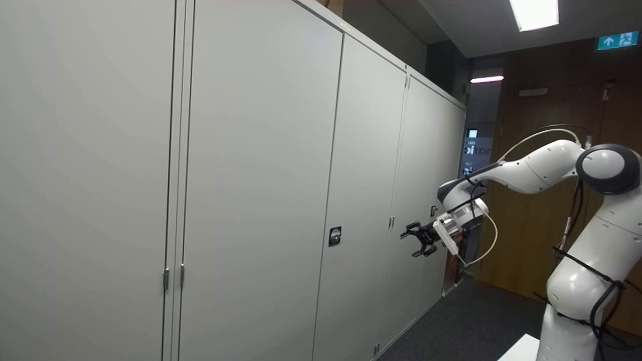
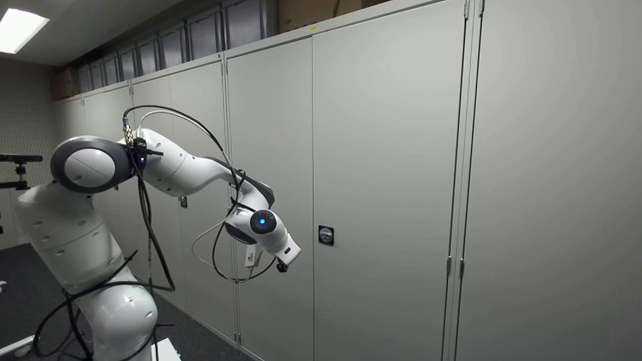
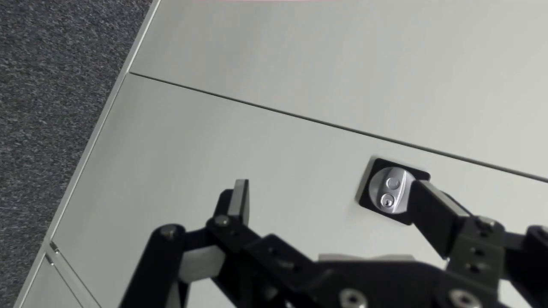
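In the wrist view my gripper (image 3: 332, 199) stands wide open, with nothing between its fingers. A round silver lock knob (image 3: 391, 188) on a black square plate lies just beyond the right-hand finger, which hides part of it. The knob sits on a pale grey cabinet door (image 3: 257, 149), close to the seam between two doors. An exterior view shows the black gripper (image 1: 409, 245) tilted down in front of the cabinet row, apparently holding nothing. Lock knobs also show in both exterior views, at mid-height on the doors: more than one lock (image 1: 335, 236). Any contact cannot be told.
Tall grey cabinets (image 1: 261, 150) form a long wall beside the arm (image 2: 165, 160). Loose cables (image 2: 150, 225) hang along the arm. Dark carpet (image 3: 55, 85) meets the cabinet base. Grey bins (image 2: 203, 37) stand on top, and a wooden door (image 1: 541, 225) is behind the robot.
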Robot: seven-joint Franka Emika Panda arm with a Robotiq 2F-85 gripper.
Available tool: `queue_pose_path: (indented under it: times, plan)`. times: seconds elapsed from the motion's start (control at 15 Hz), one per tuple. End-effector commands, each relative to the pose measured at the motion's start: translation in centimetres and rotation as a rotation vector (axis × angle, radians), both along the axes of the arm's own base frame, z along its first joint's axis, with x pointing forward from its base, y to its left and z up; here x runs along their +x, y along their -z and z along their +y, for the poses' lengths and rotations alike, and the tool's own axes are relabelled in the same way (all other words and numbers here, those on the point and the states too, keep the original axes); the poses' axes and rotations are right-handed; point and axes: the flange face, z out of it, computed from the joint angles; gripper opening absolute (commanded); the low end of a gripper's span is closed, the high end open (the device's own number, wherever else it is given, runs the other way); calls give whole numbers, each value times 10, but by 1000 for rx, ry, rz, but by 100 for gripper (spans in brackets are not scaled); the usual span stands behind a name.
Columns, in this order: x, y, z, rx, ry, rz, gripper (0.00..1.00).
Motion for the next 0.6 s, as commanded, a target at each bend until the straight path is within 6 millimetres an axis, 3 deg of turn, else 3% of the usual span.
queue_pose_path:
  times: [0.0,0.53]
  plan:
    - [10,7,3,1,11,-68,100]
    - [28,31,4,59,84,-133,100]
